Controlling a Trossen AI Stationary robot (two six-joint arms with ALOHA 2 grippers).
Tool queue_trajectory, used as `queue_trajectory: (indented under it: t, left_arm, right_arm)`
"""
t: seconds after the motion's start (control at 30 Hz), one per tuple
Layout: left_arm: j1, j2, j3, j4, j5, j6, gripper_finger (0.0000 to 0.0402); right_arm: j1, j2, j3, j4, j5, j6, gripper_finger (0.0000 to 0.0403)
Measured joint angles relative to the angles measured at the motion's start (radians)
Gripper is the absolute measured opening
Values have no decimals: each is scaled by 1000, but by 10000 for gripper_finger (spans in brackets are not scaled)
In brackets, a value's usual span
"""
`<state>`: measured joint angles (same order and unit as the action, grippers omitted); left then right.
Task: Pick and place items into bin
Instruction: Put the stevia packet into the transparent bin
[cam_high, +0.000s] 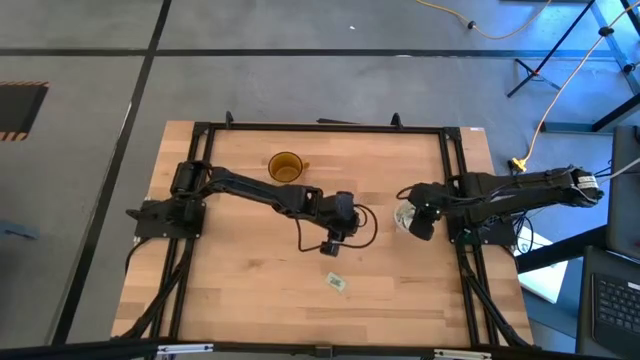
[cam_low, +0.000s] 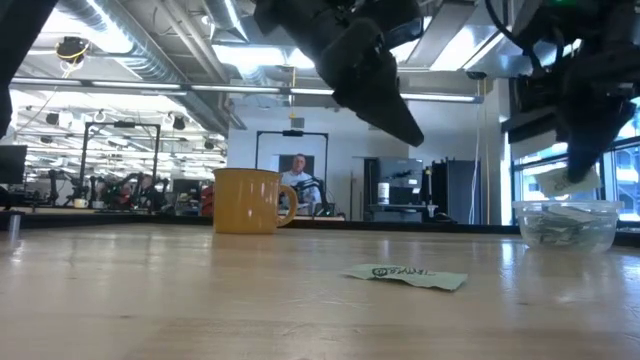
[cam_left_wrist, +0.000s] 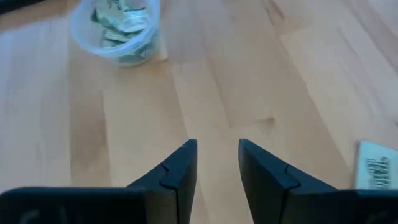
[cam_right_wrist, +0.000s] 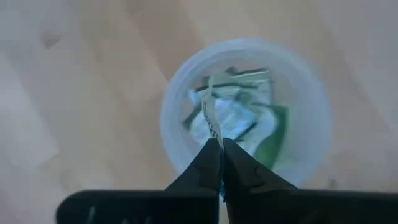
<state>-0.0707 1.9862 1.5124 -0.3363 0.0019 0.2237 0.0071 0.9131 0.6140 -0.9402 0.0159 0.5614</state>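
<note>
The bin (cam_high: 405, 215) is a clear round cup at the table's right, with several pale green and white packets inside (cam_right_wrist: 249, 124). My right gripper (cam_right_wrist: 221, 144) hangs over it, shut on one packet (cam_right_wrist: 211, 115). Another packet (cam_high: 335, 283) lies flat on the wood near the table's front middle; it also shows in the low view (cam_low: 405, 275). My left gripper (cam_left_wrist: 217, 149) stands open above the table's middle, a little to the far side of that packet (cam_left_wrist: 376, 165), with nothing between its fingers. My right gripper pinches the packet by one end (cam_right_wrist: 214, 134) between its two fingertips, coming from above and pointing steeply down. The packet shows edge-on and hangs below the fingers (cam_low: 575, 180), over the bin's opening and above its rim (cam_low: 565, 205).
An amber-brown cup with a handle (cam_high: 285, 167) stands at the table's far middle, behind my left arm. A black frame (cam_high: 320, 128) runs along the table's edges. Bare wood lies around the loose packet.
</note>
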Motion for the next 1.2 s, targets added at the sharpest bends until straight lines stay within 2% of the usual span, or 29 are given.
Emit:
queue_trajectory:
  t: [0.17, 0.47, 0.97, 1.2]
  left_arm:
    - [-11, 0, 0, -24, 19, 0, 114]
    - [-19, 0, 0, -57, 24, -1, 114]
    - [-61, 1, 0, -76, 26, -4, 114]
    - [-69, 1, 0, -87, 26, -3, 114]
  right_arm:
    - [-25, 1, 0, 2, -52, -16, 1]
    - [-51, 57, 0, 18, -54, -19, 1]
    - [-51, 244, -1, 41, -40, -41, 9]
    - [-51, 264, -1, 41, -29, -47, 15]
